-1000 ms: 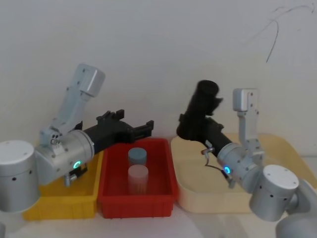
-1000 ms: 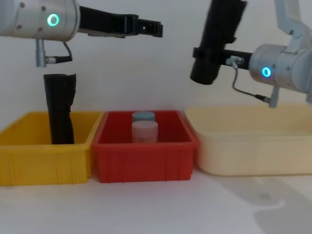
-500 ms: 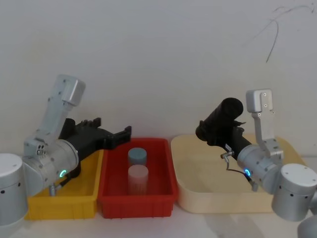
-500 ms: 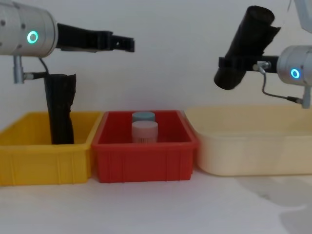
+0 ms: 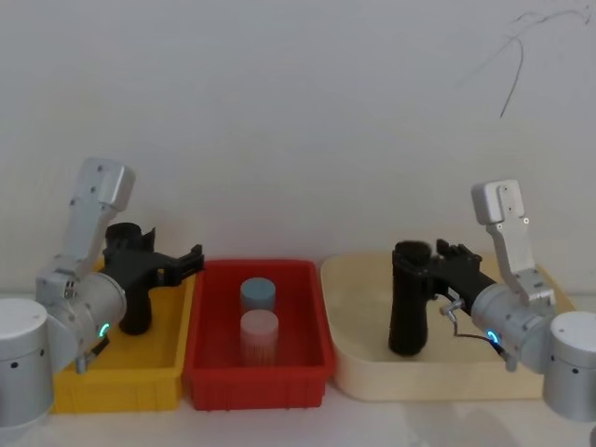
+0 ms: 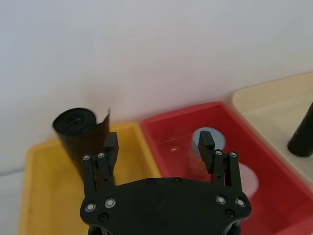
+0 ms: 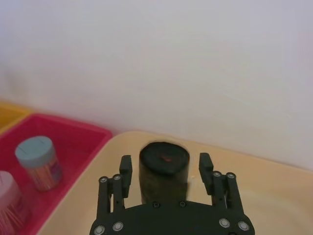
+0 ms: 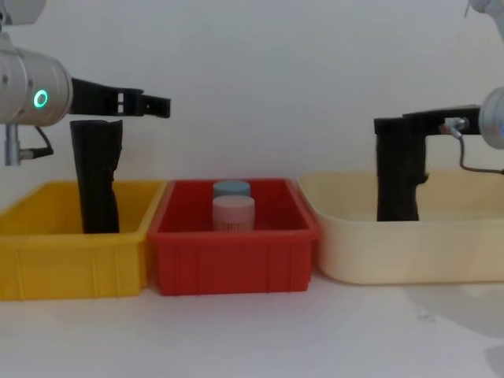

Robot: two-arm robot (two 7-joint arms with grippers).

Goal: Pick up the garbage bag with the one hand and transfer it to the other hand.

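Garbage bag (image 5: 408, 298) upright in the cream tray (image 5: 372, 377), framed by the right gripper (image 7: 166, 160).

Stands on end inside the tray, upper part between the right gripper's fingers — spread wide, clear of the plastic on both sides, not clamped. Looks stiff, smooth, probably slippery and fairly light; best squeezed firmly across the upper barrel, with the lower half left free for the other claw. Off to the left, above the yellow bin (image 5: 112, 386) by a thinner black roll (image 8: 96, 181) — the left gripper (image 6: 158, 139), likewise spread.

Silver left arm (image 5: 79, 307) and right arm (image 5: 507, 317) are being lit by teal rings (image 8: 39, 98); black left gripper (image 6: 158, 143) and right gripper (image 7: 166, 163) are being studded with silver screws (image 6: 110, 202).
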